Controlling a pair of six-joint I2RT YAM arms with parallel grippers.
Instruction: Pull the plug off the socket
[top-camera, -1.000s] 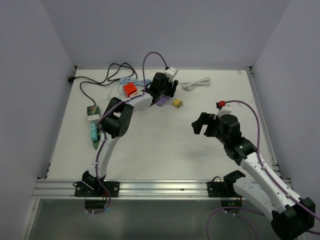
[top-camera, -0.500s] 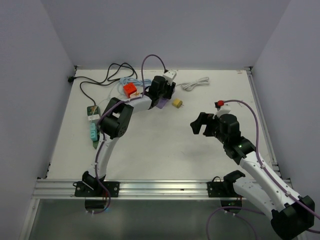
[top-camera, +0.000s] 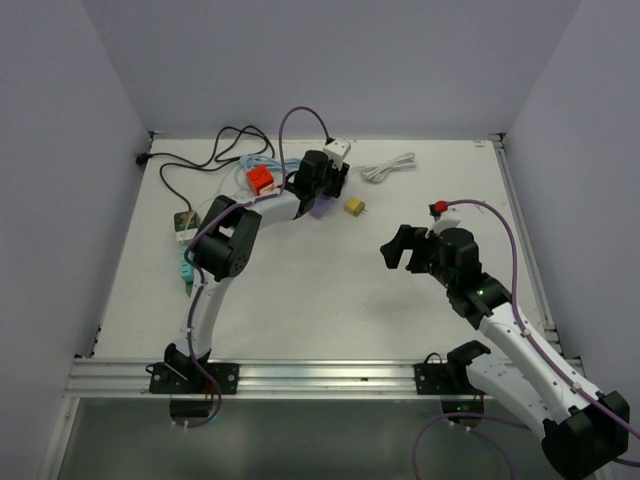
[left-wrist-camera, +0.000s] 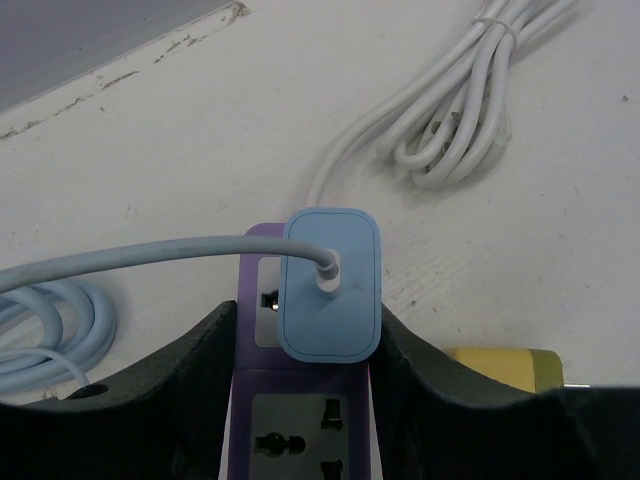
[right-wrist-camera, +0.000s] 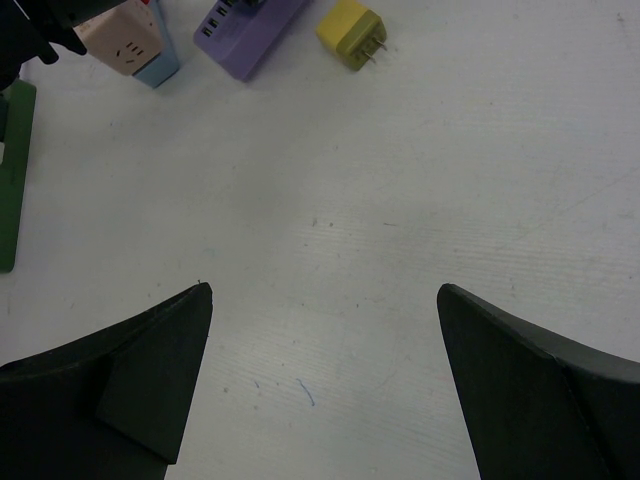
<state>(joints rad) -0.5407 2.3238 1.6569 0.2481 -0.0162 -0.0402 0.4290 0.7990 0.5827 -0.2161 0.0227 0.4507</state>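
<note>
Plug (left-wrist-camera: 330, 283) seated in strip (left-wrist-camera: 305, 420), just left of yellow adapter (left-wrist-camera: 502, 362). Left fingers (left-wrist-camera: 160, 385) spread either side of plug, straddling for a squeeze-and-pull. Right fingers (right-wrist-camera: 520, 385) wide open, holding nothing, well clear of strip.

Overhead view faces down; both wrist views (close) share the purple socket strip (left-wrist-camera: 300, 400).

Between the left pincer (left-wrist-camera: 305, 345) fingers (left-wrist-camera: 165, 385), which look like matt black plastic, sits a light blue plug (left-wrist-camera: 330, 283) of smooth, satin plastic; beneath it the purple socket (left-wrist-camera: 300, 420) strip is smooth plastic too; just beyond, a coiled white cable (left-wrist-camera: 460, 120) looks rubbery and faintly glossy; the white tabletop (left-wrist-camera: 150, 170) is matt, scuffed and speckled; right of the pincer, a yellow adapter (left-wrist-camera: 505, 362) looks like dull plastic.
</note>
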